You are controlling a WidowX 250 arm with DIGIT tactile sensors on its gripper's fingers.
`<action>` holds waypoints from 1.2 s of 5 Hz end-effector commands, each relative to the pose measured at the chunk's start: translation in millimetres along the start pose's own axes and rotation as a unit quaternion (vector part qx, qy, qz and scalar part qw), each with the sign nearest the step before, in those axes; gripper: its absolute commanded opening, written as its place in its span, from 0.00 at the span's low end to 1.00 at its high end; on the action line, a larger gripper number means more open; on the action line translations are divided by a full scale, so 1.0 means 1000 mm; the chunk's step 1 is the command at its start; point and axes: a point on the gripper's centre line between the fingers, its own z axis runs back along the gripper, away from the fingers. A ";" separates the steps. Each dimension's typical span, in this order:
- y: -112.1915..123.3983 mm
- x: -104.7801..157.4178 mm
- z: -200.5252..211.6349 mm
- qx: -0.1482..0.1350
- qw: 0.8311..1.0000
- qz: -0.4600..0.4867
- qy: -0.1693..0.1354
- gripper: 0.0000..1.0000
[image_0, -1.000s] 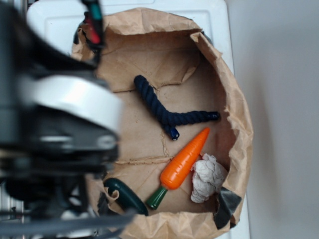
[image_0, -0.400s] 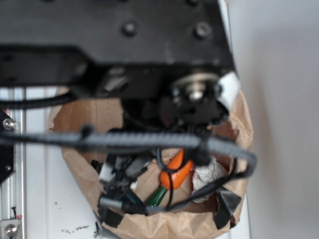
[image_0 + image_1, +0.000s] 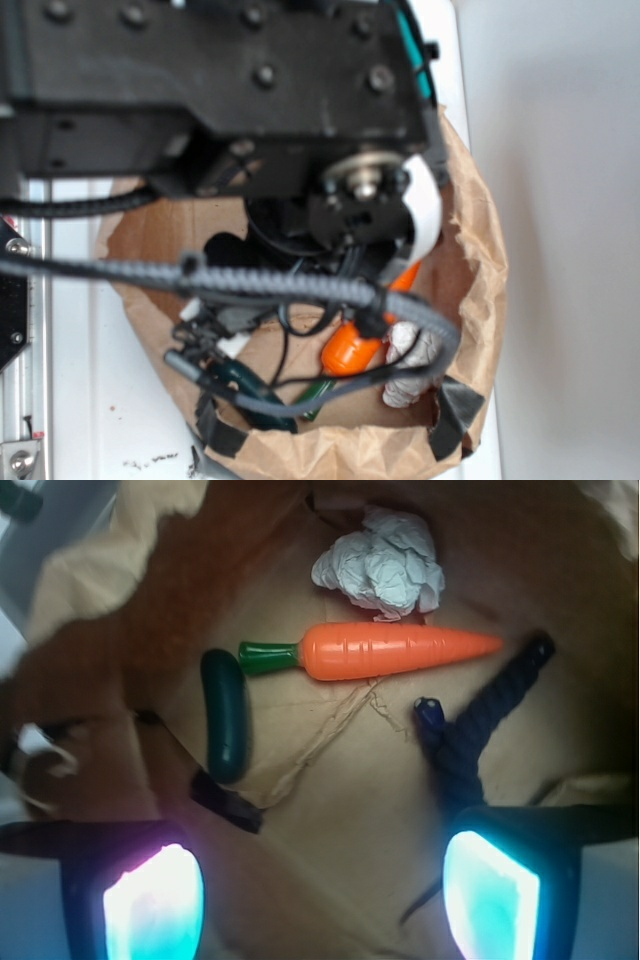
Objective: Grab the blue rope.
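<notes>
Jaws spread wide, nothing between them; gripper (image 3: 320,900) hangs inside the crumpled brown paper bag (image 3: 330,820). Thick dark navy twisted rope (image 3: 480,725) lies on the bag floor, one end just above the right-hand glowing pad (image 3: 490,895). Orange plastic toy carrot (image 3: 400,652), crumpled white paper wad (image 3: 382,565), dark green curved toy (image 3: 226,725) lie farther off. Exterior view: arm body (image 3: 220,90) blocks the rope.

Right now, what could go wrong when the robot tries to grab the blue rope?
The blue rope sits off to one side, running under one finger of the open gripper, not centered between both. Closing here might miss it or only pinch its edge. The carrot lies close to the rope's far end, so it could get nudged. In the exterior view the arm hides the rope, so only the wrist view can check the grab.
</notes>
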 end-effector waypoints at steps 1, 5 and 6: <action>0.043 -0.005 -0.029 0.050 0.998 0.041 0.009 1.00; 0.061 -0.004 -0.034 0.065 0.992 0.110 0.002 1.00; 0.061 -0.004 -0.034 0.065 0.992 0.110 0.002 1.00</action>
